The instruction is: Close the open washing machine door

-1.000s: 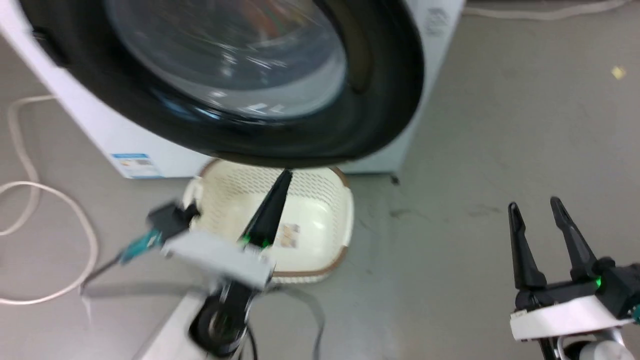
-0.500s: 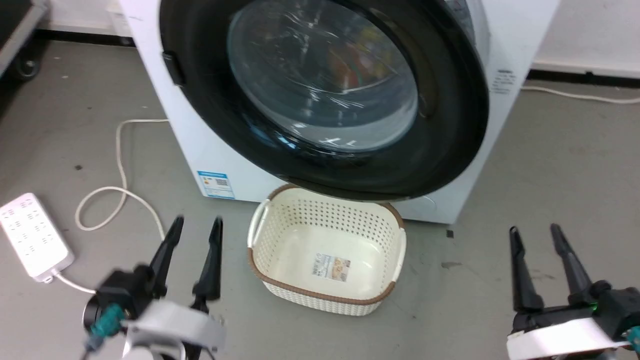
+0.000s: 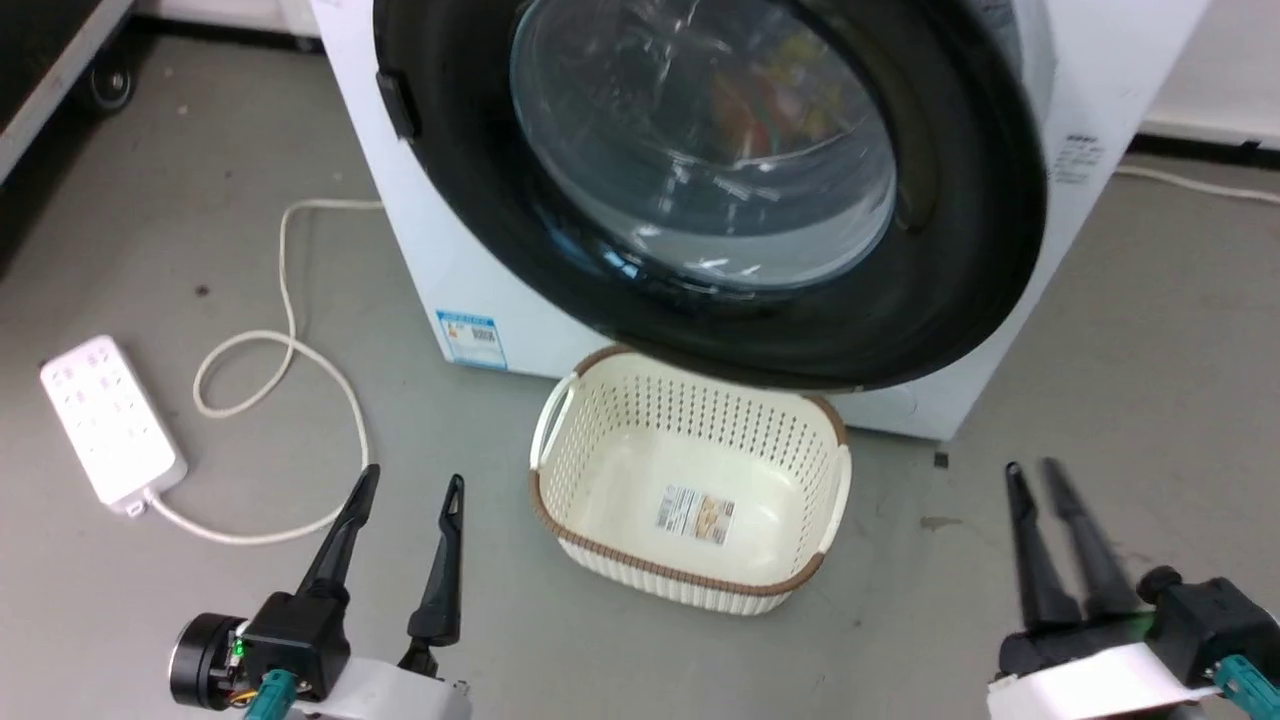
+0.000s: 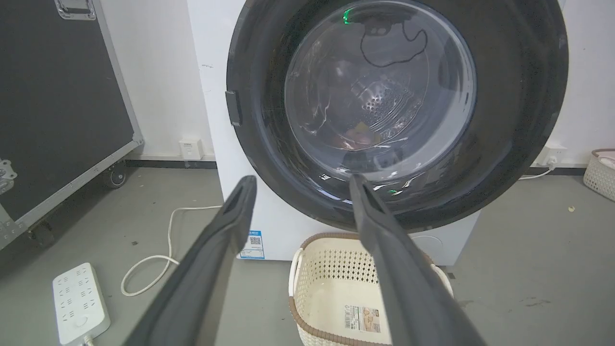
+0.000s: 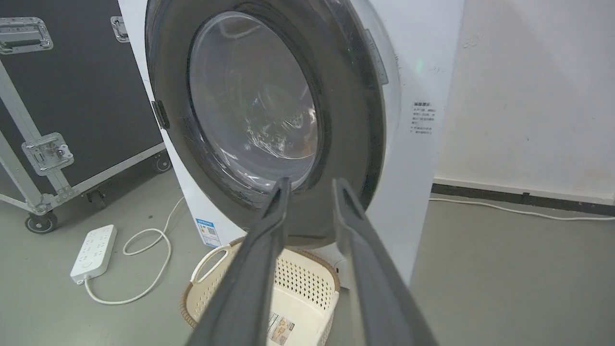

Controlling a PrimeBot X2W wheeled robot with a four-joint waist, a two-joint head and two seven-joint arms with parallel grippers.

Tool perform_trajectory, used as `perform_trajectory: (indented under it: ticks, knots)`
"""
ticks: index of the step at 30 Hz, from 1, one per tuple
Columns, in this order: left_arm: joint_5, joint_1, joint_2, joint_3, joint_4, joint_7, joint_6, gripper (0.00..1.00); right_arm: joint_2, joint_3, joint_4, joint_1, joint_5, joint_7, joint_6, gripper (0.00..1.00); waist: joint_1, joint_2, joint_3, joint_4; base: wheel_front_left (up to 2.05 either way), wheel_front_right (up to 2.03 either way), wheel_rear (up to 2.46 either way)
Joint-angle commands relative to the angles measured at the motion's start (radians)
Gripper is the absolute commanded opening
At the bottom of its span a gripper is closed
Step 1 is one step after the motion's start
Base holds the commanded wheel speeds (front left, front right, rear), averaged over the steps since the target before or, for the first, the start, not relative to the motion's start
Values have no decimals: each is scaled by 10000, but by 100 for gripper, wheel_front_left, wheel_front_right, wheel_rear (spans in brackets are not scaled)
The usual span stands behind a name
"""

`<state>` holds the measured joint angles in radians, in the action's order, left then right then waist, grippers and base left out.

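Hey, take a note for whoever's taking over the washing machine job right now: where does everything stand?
Left gripper: open, empty.
Right gripper: fingers narrowly apart, empty.
Large round black-rimmed glass door stands ajar on the big white front-loading washing machine; neither gripper touches it.
Cream perforated basket with brown rim sits on the floor below the door.
The door is not latched.

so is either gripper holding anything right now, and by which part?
Nothing is held. The left gripper has its jaws wide and the right gripper narrower, each with nothing between the fingers, and both are apart from the washing machine door.
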<state>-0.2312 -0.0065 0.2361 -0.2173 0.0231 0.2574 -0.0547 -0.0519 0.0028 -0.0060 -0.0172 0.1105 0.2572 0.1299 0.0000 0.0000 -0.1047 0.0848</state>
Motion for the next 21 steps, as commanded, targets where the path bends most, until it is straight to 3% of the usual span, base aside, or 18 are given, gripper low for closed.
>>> perform_trajectory:
  ticks: [1,6,16,21]
  knots:
    - [80,38,-41,22,22,43,57,100,16,45,3,70,33,17,8,0,0,0,-182,109,0,0,0]
    - [524,-262,-314,5,74,43,289,100,-475,488,-116,826,205,-460,8,0,0,0,-905,332,0,0,0]
    - [919,-1020,-914,105,174,43,661,100,-2815,1113,451,3826,1461,-1792,8,0,0,0,-2450,876,0,0,0]
    - [1039,-1320,-1115,237,211,43,816,100,-3582,997,1114,5223,2169,-2213,8,0,0,0,-2999,1097,0,0,0]
